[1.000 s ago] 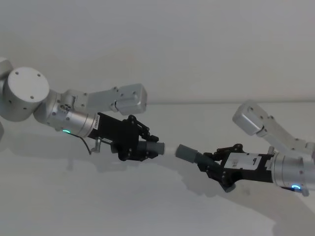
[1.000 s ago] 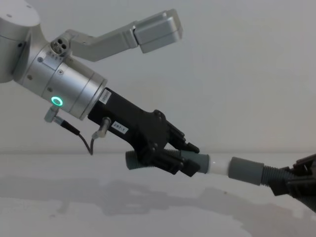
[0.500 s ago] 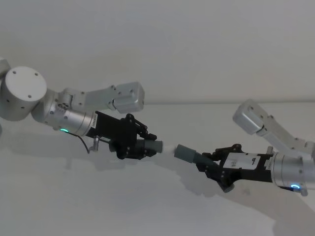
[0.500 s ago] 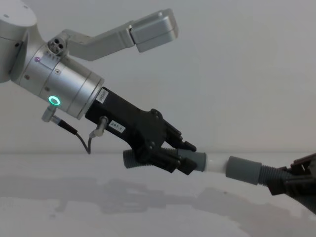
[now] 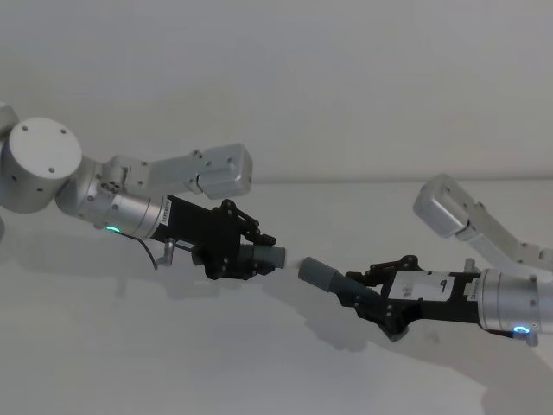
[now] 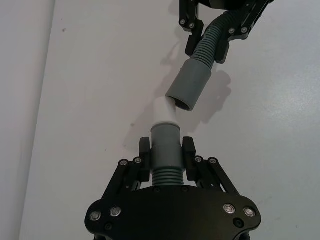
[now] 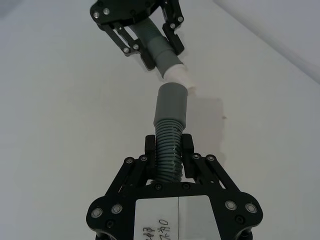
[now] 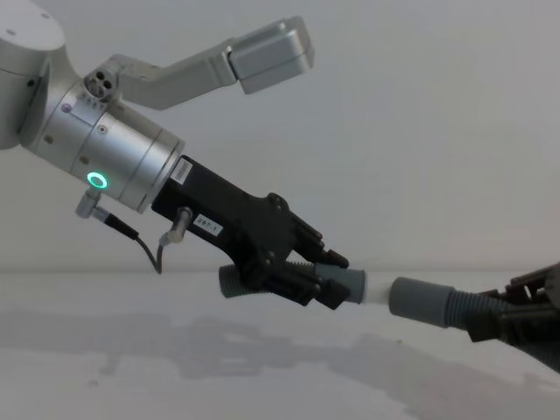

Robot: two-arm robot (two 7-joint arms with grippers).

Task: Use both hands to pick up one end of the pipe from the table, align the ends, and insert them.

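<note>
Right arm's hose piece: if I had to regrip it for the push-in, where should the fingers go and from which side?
Grip the ribbed section just behind the smooth grey cuff, coming from the rear, along the hose's axis, much as the right gripper holds it now. The ribs should resist slipping, and this leaves the socket mouth free for the white tip in the left gripper.

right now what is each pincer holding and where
Left pincer grips the short hose where cuff meets ribs; right pincer grips the longer hose on its ribs, behind the cuff.

Plain pale wall (image 5: 346,78) — bare — behind the work area.
</note>
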